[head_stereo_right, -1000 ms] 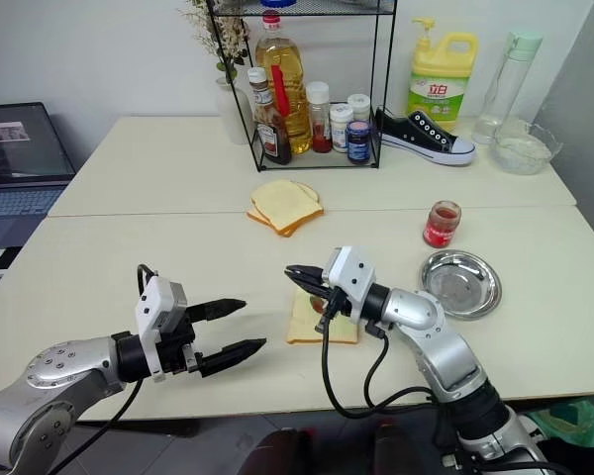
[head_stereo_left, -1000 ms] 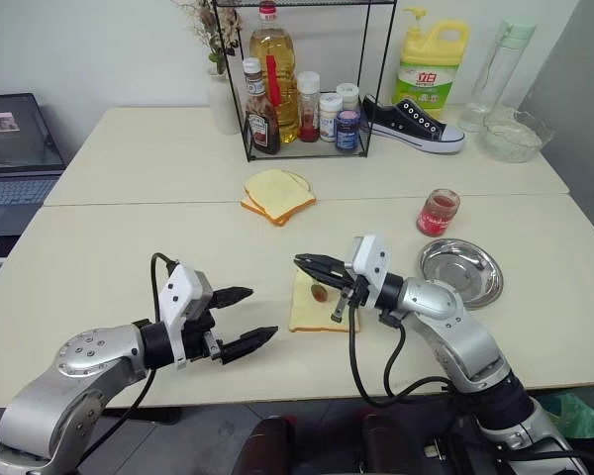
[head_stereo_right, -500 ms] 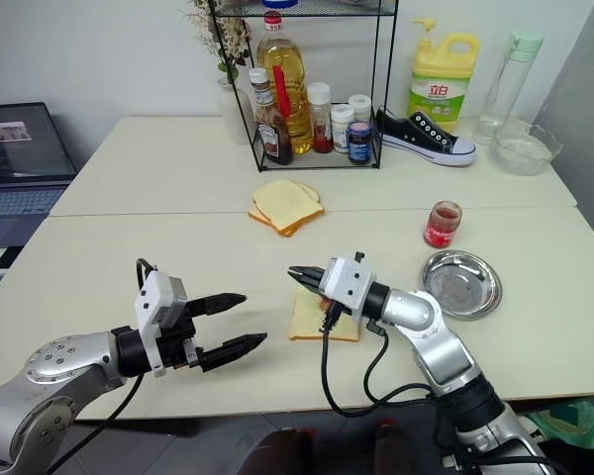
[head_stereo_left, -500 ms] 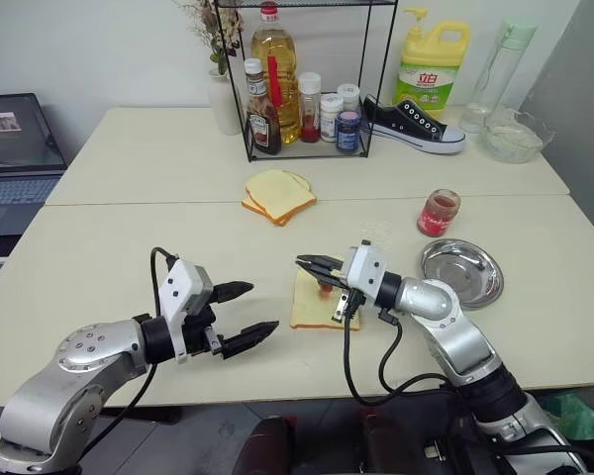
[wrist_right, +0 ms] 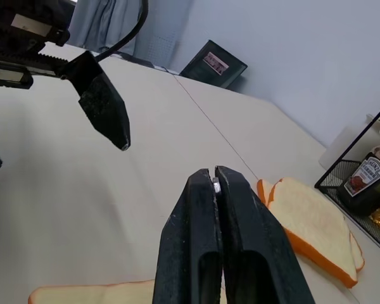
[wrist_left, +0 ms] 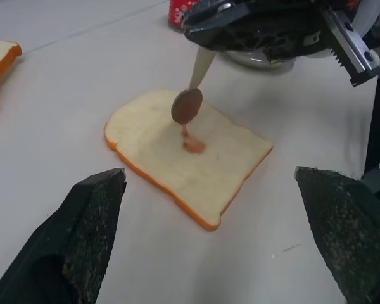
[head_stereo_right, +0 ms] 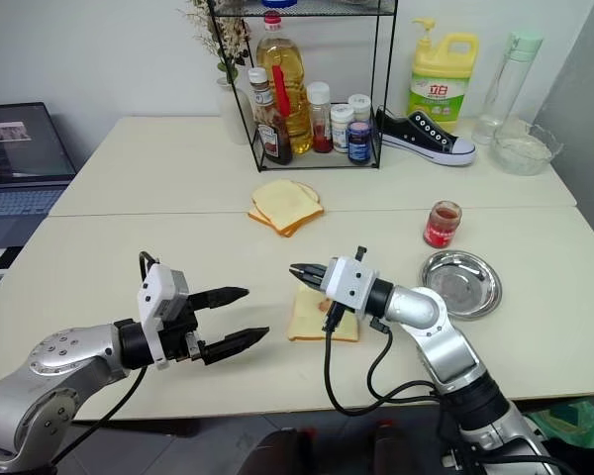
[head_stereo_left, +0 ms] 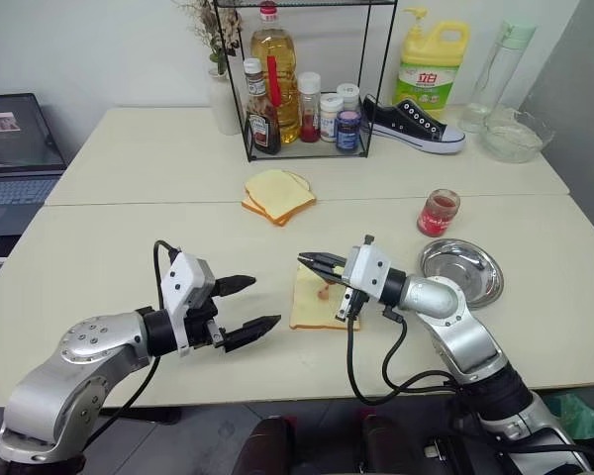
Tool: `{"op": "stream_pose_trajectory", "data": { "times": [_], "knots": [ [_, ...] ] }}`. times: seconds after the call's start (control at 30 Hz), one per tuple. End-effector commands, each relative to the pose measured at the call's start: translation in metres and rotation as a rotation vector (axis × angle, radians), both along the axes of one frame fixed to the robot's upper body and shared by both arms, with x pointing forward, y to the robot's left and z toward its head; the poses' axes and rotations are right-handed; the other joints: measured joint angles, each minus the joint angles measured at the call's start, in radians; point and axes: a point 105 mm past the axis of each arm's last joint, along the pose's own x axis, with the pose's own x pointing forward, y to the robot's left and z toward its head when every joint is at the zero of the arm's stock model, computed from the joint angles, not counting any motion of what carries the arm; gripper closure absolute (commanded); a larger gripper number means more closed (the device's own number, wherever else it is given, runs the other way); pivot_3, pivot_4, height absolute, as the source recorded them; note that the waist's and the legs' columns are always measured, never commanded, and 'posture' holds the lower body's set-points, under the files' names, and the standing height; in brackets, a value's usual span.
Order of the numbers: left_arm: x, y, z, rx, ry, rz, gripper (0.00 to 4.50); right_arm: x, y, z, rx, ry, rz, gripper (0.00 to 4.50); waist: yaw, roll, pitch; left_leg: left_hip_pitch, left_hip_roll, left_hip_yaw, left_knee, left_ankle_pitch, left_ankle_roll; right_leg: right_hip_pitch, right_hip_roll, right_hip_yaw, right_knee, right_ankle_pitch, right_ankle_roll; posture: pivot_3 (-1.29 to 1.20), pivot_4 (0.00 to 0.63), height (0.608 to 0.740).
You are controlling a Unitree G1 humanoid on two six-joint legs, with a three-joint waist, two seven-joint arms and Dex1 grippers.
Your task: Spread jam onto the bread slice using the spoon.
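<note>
- The right tool (head_stereo_left: 313, 262) has its two black fingers pressed together on the slim handle of the spoon (wrist_left: 190, 98), which hangs down from it over the bread slice (head_stereo_left: 317, 303).
- The spoon's bowl is smeared reddish brown and hangs just above the slice; a small smear of jam (wrist_left: 193, 145) lies on the bread right under it, with a thin thread of jam between the two.
- The bread slice lies flat on the tabletop (head_stereo_left: 129, 247), directly below the right tool's tips.
- The left tool (head_stereo_left: 252, 305) hovers with its fingers spread wide, holding nothing, beside the slice on the side away from the right arm and pointing toward it.
- Behind the right tool's wrist sit the round steel plate (head_stereo_left: 461, 272) and, just beyond it, the small jam jar (head_stereo_left: 438, 212).
- Farther out from the right tool's tips lies a stack of bread slices (head_stereo_left: 277, 195).
- Well beyond stands a wire rack (head_stereo_left: 307, 79) with bottles; the dark ketchup bottle (wrist_right: 366, 180) bears a Heinz label.
- A yellow detergent jug (head_stereo_left: 431, 67) carries Chinese characters on a green label.
</note>
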Motion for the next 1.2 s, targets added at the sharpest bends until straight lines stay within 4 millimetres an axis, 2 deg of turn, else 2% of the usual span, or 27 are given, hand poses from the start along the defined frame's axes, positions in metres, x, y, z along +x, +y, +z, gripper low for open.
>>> {"op": "stream_pose_trajectory", "data": {
  "times": [0.03,0.33,0.37,0.43,0.5,0.53,0.73,0.93,1.2],
  "knots": [
    [0.000,-0.002,0.007,-0.003,-0.028,-0.019,0.00,-0.010,0.002,0.024,0.048,-0.062,0.043,4.48,0.000,0.000,0.000,0.000,0.000,0.000,0.000,0.000,0.000,0.000,0.000,0.000,0.000,0.000,0.000,0.00,0.150,0.740],
    [0.000,-0.001,0.007,0.001,-0.027,-0.024,0.00,-0.014,0.000,0.033,0.078,-0.057,0.049,4.48,0.000,0.000,0.000,0.000,0.000,0.000,0.000,0.000,0.000,0.000,0.000,0.000,0.000,0.000,0.000,0.00,0.150,0.740],
    [0.000,-0.001,0.007,0.002,-0.026,-0.024,0.00,-0.007,-0.005,0.033,0.125,0.009,0.010,4.48,0.000,0.000,0.000,0.000,0.000,0.000,0.000,0.000,0.000,0.000,0.000,0.000,0.000,0.000,0.000,0.00,0.150,0.740],
    [-0.001,-0.001,0.006,0.002,-0.023,-0.025,0.00,0.018,-0.024,0.032,0.293,0.231,-0.125,4.48,0.000,0.000,0.000,0.000,0.000,0.000,0.000,0.000,0.000,0.000,-0.001,0.000,0.000,0.000,0.000,0.00,0.150,0.740],
    [-0.001,-0.002,0.005,0.002,-0.019,-0.026,0.00,0.046,-0.054,0.022,0.460,0.435,-0.284,4.48,0.001,-0.001,0.000,0.000,0.000,-0.001,0.000,0.000,0.000,0.000,-0.001,0.000,0.000,0.000,0.000,0.00,0.150,0.740],
    [-0.001,-0.001,0.005,0.002,-0.018,-0.026,0.00,0.053,-0.064,0.018,0.510,0.490,-0.330,4.48,0.003,-0.001,0.000,0.000,0.000,-0.001,0.000,0.000,0.000,0.001,-0.001,0.000,0.000,0.000,0.000,0.00,0.150,0.740],
    [-0.003,-0.002,0.005,0.002,-0.008,-0.042,0.00,0.072,-0.094,0.002,0.803,0.810,-0.450,4.48,0.003,0.000,0.000,0.000,0.000,0.000,-0.001,0.000,0.000,0.000,-0.001,0.001,0.000,0.000,-0.001,0.00,0.150,0.740],
    [-0.005,-0.001,0.006,0.007,0.000,-0.056,0.00,0.066,-0.090,-0.008,1.015,1.071,-0.416,4.48,-0.003,0.000,0.000,0.000,0.001,0.000,-0.002,0.000,0.000,-0.001,0.000,0.001,0.000,0.000,-0.001,0.00,0.150,0.740],
    [-0.006,-0.002,0.006,0.007,0.003,-0.064,0.00,0.052,-0.071,-0.010,0.993,1.135,-0.331,4.48,-0.004,0.000,0.000,0.000,0.000,0.000,-0.002,0.000,0.000,-0.001,0.001,0.001,0.000,0.000,-0.001,0.00,0.150,0.740]
  ]
}}
